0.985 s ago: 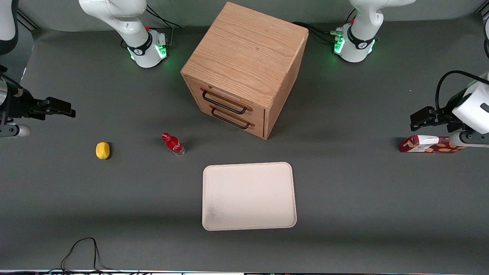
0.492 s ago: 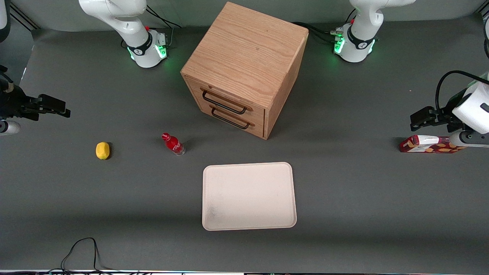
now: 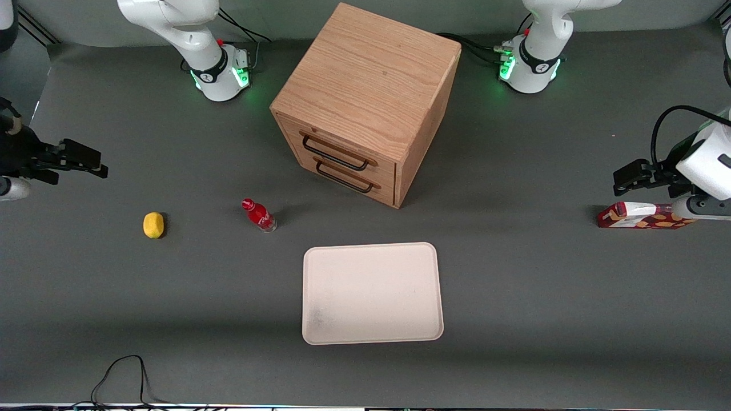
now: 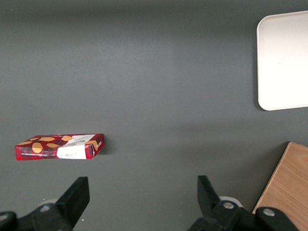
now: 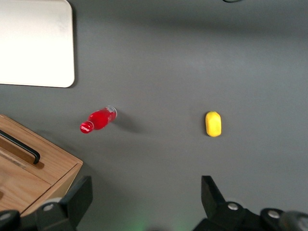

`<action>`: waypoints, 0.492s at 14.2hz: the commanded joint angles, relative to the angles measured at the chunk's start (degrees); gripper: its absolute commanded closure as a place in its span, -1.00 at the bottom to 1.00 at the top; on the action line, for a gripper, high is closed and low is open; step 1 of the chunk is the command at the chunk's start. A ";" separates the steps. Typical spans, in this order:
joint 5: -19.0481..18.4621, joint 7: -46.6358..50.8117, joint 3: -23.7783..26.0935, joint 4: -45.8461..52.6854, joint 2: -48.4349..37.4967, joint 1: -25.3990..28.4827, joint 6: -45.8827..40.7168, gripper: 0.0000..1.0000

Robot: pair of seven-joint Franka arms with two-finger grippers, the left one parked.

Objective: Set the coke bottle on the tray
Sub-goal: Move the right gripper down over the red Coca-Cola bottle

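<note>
Nearest the front camera you've got the tray (image 3: pixel 372 293) lying flat and bare, nothing on it yet. A step farther from the camera, the coke bottle (image 3: pixel 258 214) stands on the table, near the tray's corner on the working arm's side, in front of the wooden drawer cabinet (image 3: pixel 365 103), with the lemon (image 3: pixel 153 224) well apart toward the working arm's end. Your gripper (image 3: pixel 91 161) hangs out at that end, farther from the camera than the lemon, high and nowhere near the bottle, fingers (image 5: pixel 77 195) spread wide with nothing between them. Watch it: that bottle looks narrow, tall and likely light, so coming in low or off-centre could clip the red cap and tip it rolling. You could also brush the lemon in passing, and a weak pinch on the smooth label might let it slip.
</note>
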 commanded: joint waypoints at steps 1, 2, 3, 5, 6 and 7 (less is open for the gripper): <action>0.54 4.22 1.90 6.09 5.30 1.63 -1.09 -1.00; 0.54 7.47 2.95 6.36 5.75 2.85 -1.09 -1.00; 0.45 10.37 3.40 6.54 6.45 4.08 -0.91 -1.00; 0.36 13.81 3.49 7.33 6.81 7.24 -1.00 -1.00; 0.53 14.70 3.49 7.42 6.81 7.87 -1.00 -1.00; 0.45 16.10 3.49 7.42 6.81 9.61 -1.09 -1.00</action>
